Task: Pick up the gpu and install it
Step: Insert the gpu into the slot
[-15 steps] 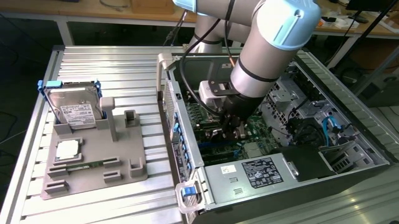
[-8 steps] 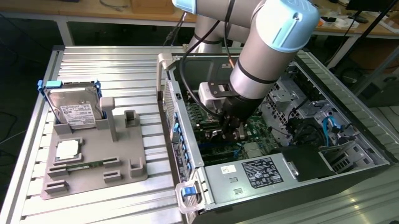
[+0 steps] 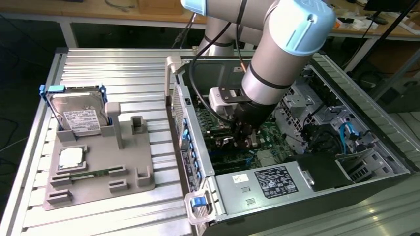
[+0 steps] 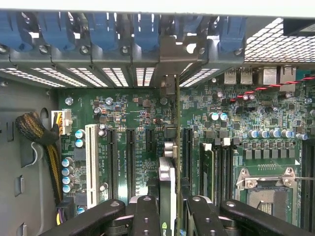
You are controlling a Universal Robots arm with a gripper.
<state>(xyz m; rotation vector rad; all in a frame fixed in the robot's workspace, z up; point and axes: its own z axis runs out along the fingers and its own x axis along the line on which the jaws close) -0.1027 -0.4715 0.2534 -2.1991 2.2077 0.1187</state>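
My gripper (image 3: 241,139) is down inside the open computer case (image 3: 367,196), above the green motherboard (image 3: 266,132). In the wrist view the gripper (image 4: 173,209) is shut on the gpu (image 4: 167,182), which appears edge-on as a thin upright card between the two black fingers (image 4: 147,216). The card runs from the fingers toward the case's rear wall, and its silver bracket (image 4: 170,83) stands at the slot openings there. It hangs over the motherboard (image 4: 142,118) in line with a black expansion slot (image 4: 187,147). Whether the card's edge is seated in the slot cannot be told.
Blue slot latches (image 4: 103,29) line the rear wall. A white slot (image 4: 91,162), a cable bundle (image 4: 37,130) and the CPU socket (image 4: 268,189) flank the card. Outside the case, a grey fixture (image 3: 98,177) carries a hard drive in a blue frame (image 3: 75,115). The power supply (image 3: 276,179) sits at the case's rear.
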